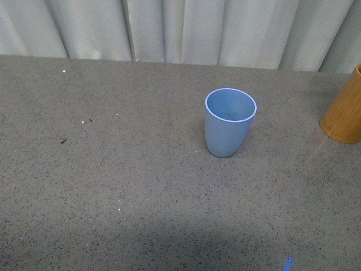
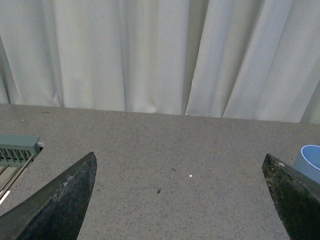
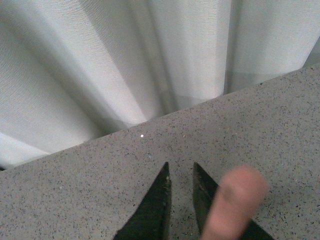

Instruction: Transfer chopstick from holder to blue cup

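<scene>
The light blue cup (image 1: 229, 121) stands upright and empty on the grey speckled table, right of centre in the front view; its rim also peeks in at the left wrist view's edge as the cup (image 2: 311, 161). The orange-brown holder (image 1: 344, 108) is cut off at the front view's right edge. No arm shows in the front view. My right gripper (image 3: 180, 170) is closing on the chopstick (image 3: 232, 202), whose blurred pink end looms close to the camera beside the dark fingers. My left gripper (image 2: 180, 162) stands wide open above bare table, holding nothing.
White curtains (image 1: 180, 28) hang along the table's far edge. A pale green slatted object (image 2: 17, 150) sits at the table's side in the left wrist view. Small crumbs and white specks (image 1: 84, 121) dot the tabletop.
</scene>
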You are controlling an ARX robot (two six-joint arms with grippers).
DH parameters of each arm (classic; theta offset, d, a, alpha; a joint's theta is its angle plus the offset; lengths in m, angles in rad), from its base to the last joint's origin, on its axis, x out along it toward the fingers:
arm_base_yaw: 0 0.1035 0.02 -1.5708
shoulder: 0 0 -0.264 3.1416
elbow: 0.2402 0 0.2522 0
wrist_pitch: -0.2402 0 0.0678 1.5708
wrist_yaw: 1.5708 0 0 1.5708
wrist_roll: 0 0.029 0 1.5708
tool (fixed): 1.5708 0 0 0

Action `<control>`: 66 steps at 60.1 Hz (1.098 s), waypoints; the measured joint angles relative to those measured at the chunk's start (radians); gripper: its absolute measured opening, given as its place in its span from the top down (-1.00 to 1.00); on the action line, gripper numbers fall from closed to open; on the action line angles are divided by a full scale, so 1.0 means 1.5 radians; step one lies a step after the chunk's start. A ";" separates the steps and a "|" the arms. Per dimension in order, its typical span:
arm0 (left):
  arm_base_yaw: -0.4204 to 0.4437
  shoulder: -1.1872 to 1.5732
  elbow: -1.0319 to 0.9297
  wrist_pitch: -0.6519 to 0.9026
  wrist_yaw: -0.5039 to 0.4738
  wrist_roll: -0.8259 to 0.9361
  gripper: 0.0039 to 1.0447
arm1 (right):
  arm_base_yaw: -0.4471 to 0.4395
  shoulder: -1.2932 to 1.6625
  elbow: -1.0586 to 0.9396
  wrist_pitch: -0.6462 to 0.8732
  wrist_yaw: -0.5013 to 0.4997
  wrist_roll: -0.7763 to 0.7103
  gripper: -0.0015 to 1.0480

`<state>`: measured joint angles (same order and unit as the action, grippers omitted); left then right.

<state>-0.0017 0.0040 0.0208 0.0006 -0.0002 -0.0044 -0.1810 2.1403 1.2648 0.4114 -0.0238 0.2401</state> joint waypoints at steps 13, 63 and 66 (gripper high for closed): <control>0.000 0.000 0.000 0.000 0.000 0.000 -0.88 | -0.004 -0.009 -0.026 0.014 -0.001 0.009 0.98; 0.000 0.000 0.000 0.000 0.000 0.000 -0.88 | -0.015 -0.266 -0.123 0.027 -0.024 -0.041 0.98; 0.000 0.000 0.000 0.000 0.000 0.000 -0.88 | -0.015 -0.287 -0.129 0.028 -0.028 -0.041 0.98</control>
<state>-0.0017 0.0040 0.0208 0.0006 -0.0002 -0.0044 -0.2039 1.7103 1.0714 0.4530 -0.0662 0.1783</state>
